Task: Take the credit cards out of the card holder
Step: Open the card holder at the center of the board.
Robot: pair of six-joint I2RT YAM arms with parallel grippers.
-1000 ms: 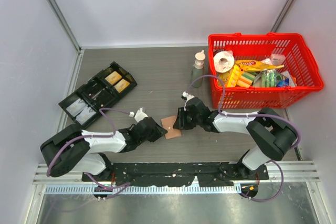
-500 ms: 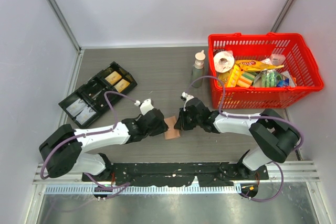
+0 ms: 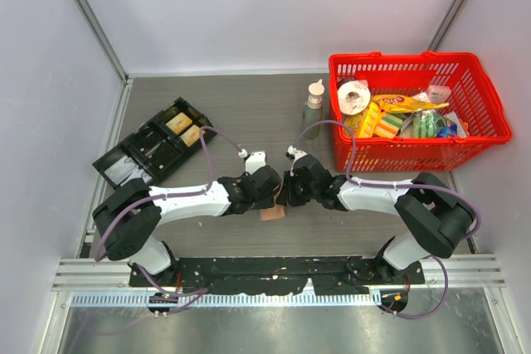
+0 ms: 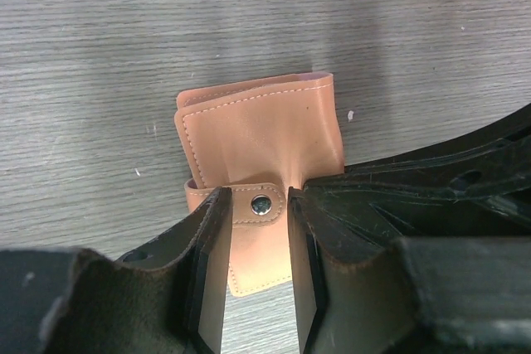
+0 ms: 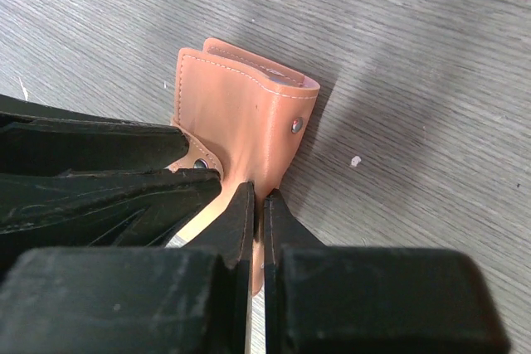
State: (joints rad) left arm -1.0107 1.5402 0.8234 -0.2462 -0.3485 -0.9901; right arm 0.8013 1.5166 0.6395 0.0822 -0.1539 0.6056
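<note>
The card holder (image 4: pixel 257 130) is a tan-pink wallet, folded shut and held off the grey table; it also shows in the right wrist view (image 5: pixel 232 97) and, partly, in the top view (image 3: pixel 274 213). My right gripper (image 5: pixel 258 198) is shut on one edge of the wallet, and it also shows in the top view (image 3: pixel 288 188). My left gripper (image 4: pixel 255 205) is open, its jaws standing either side of the strap tab with the snap (image 4: pixel 261 203), and it also shows in the top view (image 3: pixel 267 188). No credit cards show; the wallet's inside is hidden.
A black compartment tray (image 3: pixel 153 151) lies at the left. A red basket (image 3: pixel 489 101) full of packets stands at the back right, with a small bottle (image 3: pixel 313 105) beside it. The two grippers nearly touch over the near middle of the table.
My left arm has swung right and up to the wallet, bringing its jaws around the strap tab. The right gripper has closed on the wallet, hardly moving.
</note>
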